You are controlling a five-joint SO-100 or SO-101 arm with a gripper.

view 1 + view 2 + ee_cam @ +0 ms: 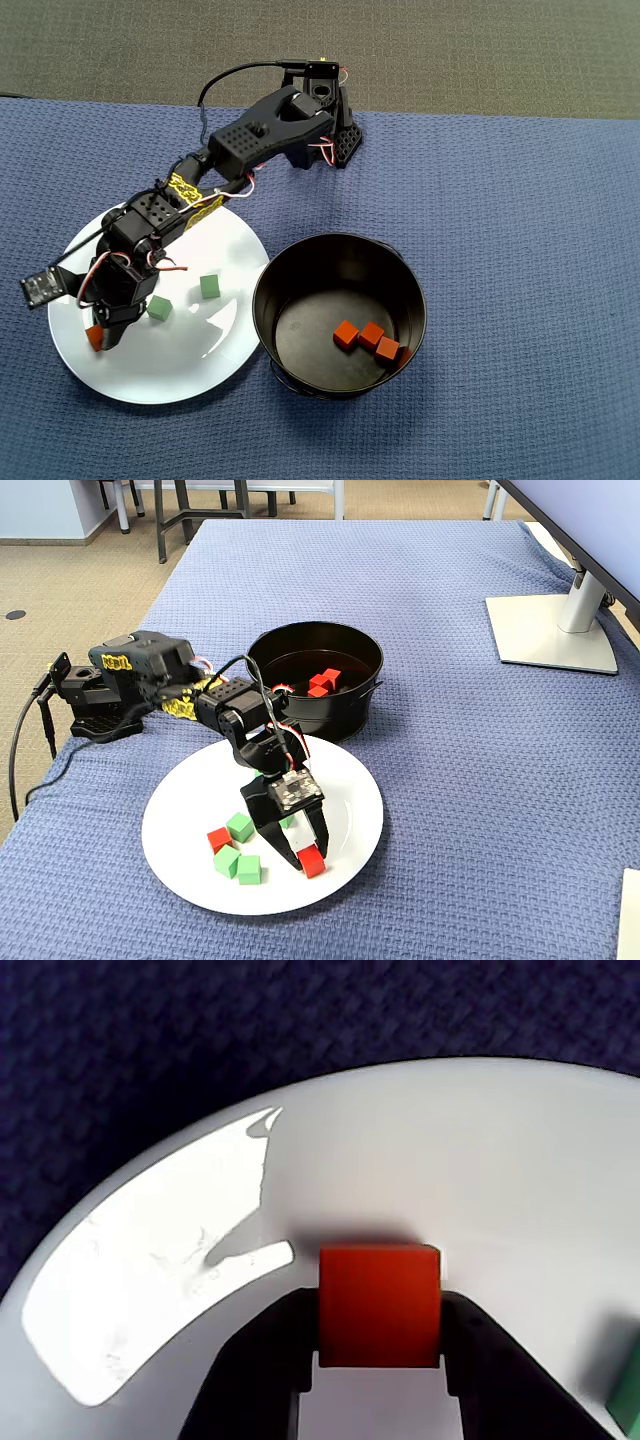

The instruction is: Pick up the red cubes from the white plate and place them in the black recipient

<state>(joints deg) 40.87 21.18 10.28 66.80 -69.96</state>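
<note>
The gripper [309, 861] is lowered onto the white plate [350, 820], and a red cube [311, 861] is seen between its two dark fingers. In the wrist view this cube [380, 1305] is framed closely: both fingers [262, 1360] lie against its left and right sides, so the jaws are closed down to the width of the cube. Whether the cube is lifted from the plate or stands on it cannot be told from any view.

In the overhead view the same cube [95, 337] is almost hidden under the arm [150, 225], and only a small orange-red corner is shown at the left part of the plate [190, 370]. Two green cubes [159, 307] [209, 286] are visible there. In the fixed view more is revealed: a second red cube [219, 839] lies on the plate, well apart from the gripper, touching a group of three green cubes [239, 827]. A further green cube is partly covered behind the gripper.

The black recipient [410, 300] stands just beside the plate on the blue cloth [520, 250]. Three red cubes [366, 339] are seen on its bottom in the overhead view, close together. In the fixed view they [322, 683] appear only as one red cluster behind the near wall [330, 715].
</note>
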